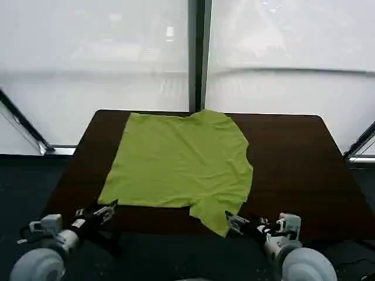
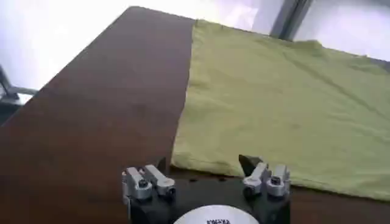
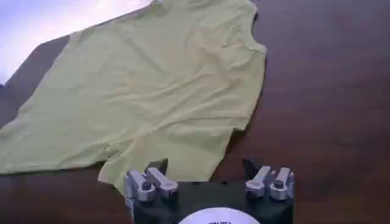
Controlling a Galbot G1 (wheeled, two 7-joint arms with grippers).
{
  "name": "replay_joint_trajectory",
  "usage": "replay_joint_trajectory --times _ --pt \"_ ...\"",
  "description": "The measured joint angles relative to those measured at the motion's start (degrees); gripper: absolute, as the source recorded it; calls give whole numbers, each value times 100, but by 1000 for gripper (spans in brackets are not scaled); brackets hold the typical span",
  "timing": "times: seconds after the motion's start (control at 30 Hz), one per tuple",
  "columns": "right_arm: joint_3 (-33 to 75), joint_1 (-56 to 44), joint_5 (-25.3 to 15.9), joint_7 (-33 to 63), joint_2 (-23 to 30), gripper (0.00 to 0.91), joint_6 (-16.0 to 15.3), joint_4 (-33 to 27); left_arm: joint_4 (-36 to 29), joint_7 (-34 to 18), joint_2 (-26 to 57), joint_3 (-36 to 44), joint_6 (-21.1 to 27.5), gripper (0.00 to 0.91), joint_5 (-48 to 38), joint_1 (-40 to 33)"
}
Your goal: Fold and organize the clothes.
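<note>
Soft lime-green T-shirt point(image 1: 181, 161) lies rumpled on smooth dark table point(image 1: 299, 164).

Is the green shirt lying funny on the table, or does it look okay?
A bit funny. The green T-shirt lies spread but wrinkled and slightly crooked on the brown table, and one sleeve flops over the near edge beside the right claw. The left claw waits open at its other near corner.
</note>
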Motion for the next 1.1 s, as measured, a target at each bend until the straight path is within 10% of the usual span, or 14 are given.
replay_joint_trajectory --times 0.23,0.3,0.6,0.77,0.87,1.1 --pt "-115 -14 -109 6 43 878 6 -41 31 32 -49 -6 0 790 131 34" --pt "-148 -30 -147 5 57 751 8 -44 43 39 -54 -2 -1 731 135 32" --pt "-190 -105 -193 16 66 624 10 -16 157 62 -46 29 -56 137 142 -24" --pt "-160 -125 -189 22 52 419 7 -16 185 64 -46 28 -72 59 137 14" --pt "-144 -129 -191 25 35 59 -4 -13 141 69 -60 21 -69 0 135 75" --pt "-77 -268 -315 61 -61 0 -11 155 82 74 -101 25 -59 0 161 124"
